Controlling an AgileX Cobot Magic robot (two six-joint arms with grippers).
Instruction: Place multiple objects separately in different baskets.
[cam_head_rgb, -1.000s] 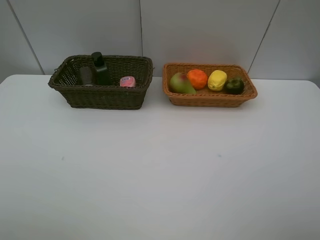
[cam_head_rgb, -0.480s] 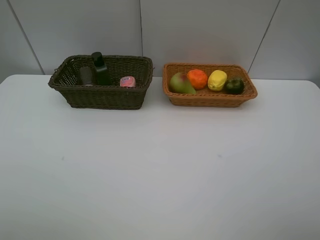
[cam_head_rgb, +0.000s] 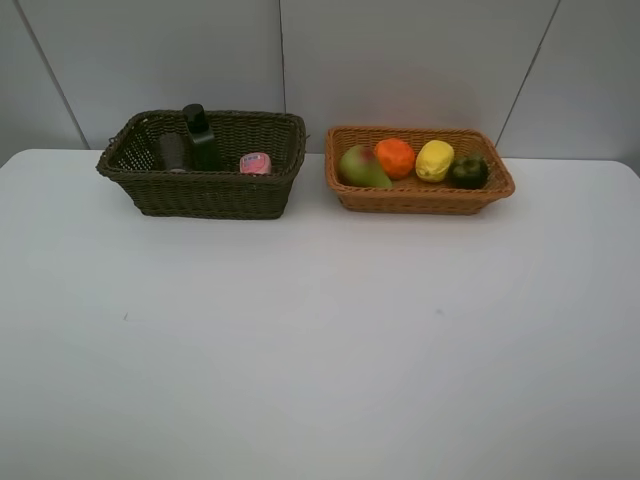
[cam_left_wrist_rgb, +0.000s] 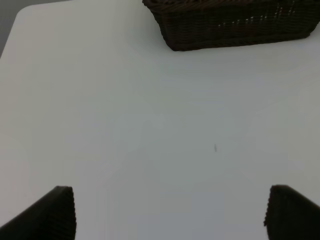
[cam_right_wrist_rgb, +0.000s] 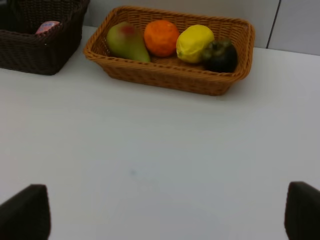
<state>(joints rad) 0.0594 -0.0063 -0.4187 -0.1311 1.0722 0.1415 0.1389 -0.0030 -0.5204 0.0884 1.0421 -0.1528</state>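
Note:
The deep dark basket (cam_head_rgb: 200, 195) at the back left holds a dark green bottle (cam_head_rgb: 201, 137), a dim translucent cup (cam_head_rgb: 175, 151) and a small pink bottle (cam_head_rgb: 255, 163). To its right, the shallow tan basket (cam_head_rgb: 415, 198) holds a pear (cam_head_rgb: 362, 167), an orange (cam_head_rgb: 395, 157), a lemon (cam_head_rgb: 434, 160) and a dark mangosteen (cam_head_rgb: 468, 171). My left gripper (cam_left_wrist_rgb: 172, 215) is open and empty over bare table, well short of the dark basket (cam_left_wrist_rgb: 235, 25). My right gripper (cam_right_wrist_rgb: 164, 212) is open and empty too, short of the tan basket (cam_right_wrist_rgb: 165, 75). Neither gripper shows in the exterior view.
Both baskets stand near the white table's (cam_head_rgb: 320, 340) far edge, close to the grey panelled wall (cam_head_rgb: 400, 60). A narrow gap separates them. Small specks mark the tabletop.

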